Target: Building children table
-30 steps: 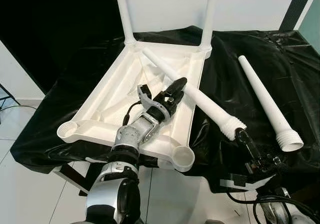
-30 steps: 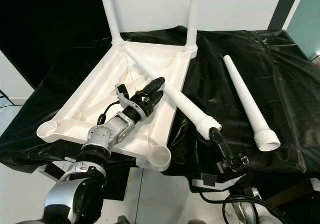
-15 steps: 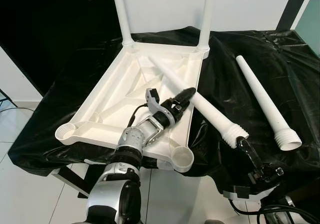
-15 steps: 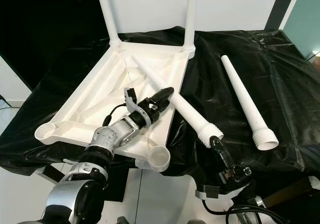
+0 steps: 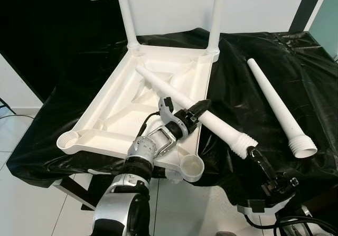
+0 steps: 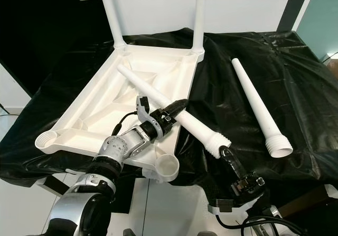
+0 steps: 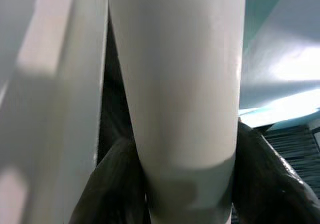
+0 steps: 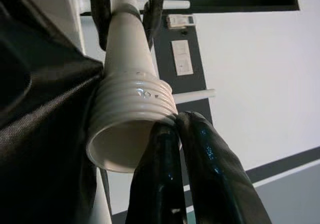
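From the head views, the left gripper (image 5: 199, 109) is clamping a loose leg (image 5: 190, 109), which is now lying farther across the upturned tabletop (image 5: 111, 114) than a second ago, so it is being lined up for a socket. The right gripper (image 5: 253, 154) is touching its threaded end. A second leg (image 5: 274, 106) is resting on the black-draped counter (image 5: 237, 67).

The left wrist view is confirming fingers (image 7: 107, 184) flanking the shaft.

The right wrist view is revealing nearly closed fingers (image 8: 200, 154) beneath the threads, pinching the leg's rim.

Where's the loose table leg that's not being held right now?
The free leg lies on the black cloth at the robot's right, apart from the upturned tabletop and the held leg.
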Controlling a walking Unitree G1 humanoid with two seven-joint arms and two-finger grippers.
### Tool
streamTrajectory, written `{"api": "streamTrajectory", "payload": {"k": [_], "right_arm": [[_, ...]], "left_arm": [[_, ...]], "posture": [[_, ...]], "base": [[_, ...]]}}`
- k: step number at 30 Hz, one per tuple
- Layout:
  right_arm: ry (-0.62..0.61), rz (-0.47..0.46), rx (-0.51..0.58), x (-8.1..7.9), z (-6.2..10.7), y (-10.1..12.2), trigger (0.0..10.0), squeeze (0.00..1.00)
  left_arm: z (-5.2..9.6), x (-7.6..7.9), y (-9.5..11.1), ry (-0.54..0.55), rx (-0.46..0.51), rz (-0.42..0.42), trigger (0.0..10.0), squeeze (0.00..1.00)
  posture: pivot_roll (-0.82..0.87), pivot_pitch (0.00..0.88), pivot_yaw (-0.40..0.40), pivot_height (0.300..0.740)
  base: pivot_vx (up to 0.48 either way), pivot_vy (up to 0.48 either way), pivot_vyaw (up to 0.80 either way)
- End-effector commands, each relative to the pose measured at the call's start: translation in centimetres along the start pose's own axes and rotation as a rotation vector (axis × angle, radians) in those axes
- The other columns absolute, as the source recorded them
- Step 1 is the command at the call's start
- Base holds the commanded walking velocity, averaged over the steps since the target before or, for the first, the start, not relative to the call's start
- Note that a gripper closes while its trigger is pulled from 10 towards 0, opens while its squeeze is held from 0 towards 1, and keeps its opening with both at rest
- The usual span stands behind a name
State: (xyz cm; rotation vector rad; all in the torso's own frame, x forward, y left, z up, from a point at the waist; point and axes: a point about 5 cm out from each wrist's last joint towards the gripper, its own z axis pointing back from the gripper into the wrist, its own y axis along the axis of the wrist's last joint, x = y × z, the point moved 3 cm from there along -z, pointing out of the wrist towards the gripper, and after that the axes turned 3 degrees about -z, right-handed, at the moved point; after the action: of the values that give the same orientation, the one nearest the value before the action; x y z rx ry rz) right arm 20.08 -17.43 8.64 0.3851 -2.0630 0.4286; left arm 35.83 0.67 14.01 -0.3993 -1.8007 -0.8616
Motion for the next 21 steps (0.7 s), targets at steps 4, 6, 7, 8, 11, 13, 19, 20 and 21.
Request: {"api": "streamTrajectory", "payload": {"k": [4, 6, 7, 8, 11, 13, 19, 20, 21], "right_arm": [[0.001, 0.000, -0.022, -0.6, 0.4, 0.1, 10.0, 0.00], [0.006, -0.004, -0.027, -0.8, 0.4, 0.1, 10.0, 0.00], [0.006, -0.004, -0.027, -0.8, 0.4, 0.1, 10.0, 0.00], [0.010, -0.007, -0.029, -0.9, 0.5, 0.1, 10.0, 0.00], [0.022, -0.083, -0.100, -1.2, 0.6, -0.5, 10.0, 0.39], [0.055, -0.162, -0.153, -1.4, 0.5, -0.8, 10.0, 1.00], [-0.023, -0.398, -0.190, 0.4, -1.8, -0.1, 10.0, 1.00], [-0.023, -0.398, -0.190, 0.4, -1.8, -0.1, 10.0, 1.00], [-0.044, -0.437, -0.223, 0.9, -2.2, -0.4, 10.0, 0.00]], "left_arm": [[1.1, 3.5, 1.4, -0.401, 0.093, 0.006, 0.0, 0.00], [1.2, 3.6, 1.3, -0.415, 0.091, 0.006, 0.0, 0.00], [1.2, 3.6, 1.3, -0.415, 0.091, 0.006, 0.0, 0.00], [1.2, 3.7, 1.2, -0.424, 0.089, 0.006, 0.0, 0.00], [1.3, 3.9, 1.4, -0.426, 0.103, 0.007, 0.0, 0.00], [1.3, 4.0, 1.8, -0.427, 0.118, 0.011, 0.0, 0.00], [1.3, 4.5, 2.6, -0.433, 0.145, 0.018, 0.0, 0.00], [1.3, 4.5, 2.6, -0.433, 0.145, 0.018, 0.0, 0.00], [1.3, 4.6, 2.7, -0.438, 0.150, 0.018, 0.0, 0.00]], "posture": [[-0.21, 0.000, 0.076, 0.740], [-0.21, 0.000, 0.076, 0.740], [-0.21, 0.000, 0.076, 0.740], [-0.21, 0.000, 0.076, 0.740], [-0.21, 0.000, 0.079, 0.740], [-0.21, 0.000, 0.081, 0.740], [-0.21, 0.000, 0.083, 0.740], [-0.21, 0.000, 0.083, 0.740], [-0.21, 0.000, 0.083, 0.740]], "base": [[0.000, 0.000, 0.00], [0.000, 0.000, 0.00], [0.000, 0.000, 0.00], [0.000, 0.000, 0.00], [0.000, 0.000, 0.00], [0.000, 0.000, 0.00], [0.000, 0.000, 0.00], [0.000, 0.000, 0.00], [0.000, 0.000, 0.00]]}}
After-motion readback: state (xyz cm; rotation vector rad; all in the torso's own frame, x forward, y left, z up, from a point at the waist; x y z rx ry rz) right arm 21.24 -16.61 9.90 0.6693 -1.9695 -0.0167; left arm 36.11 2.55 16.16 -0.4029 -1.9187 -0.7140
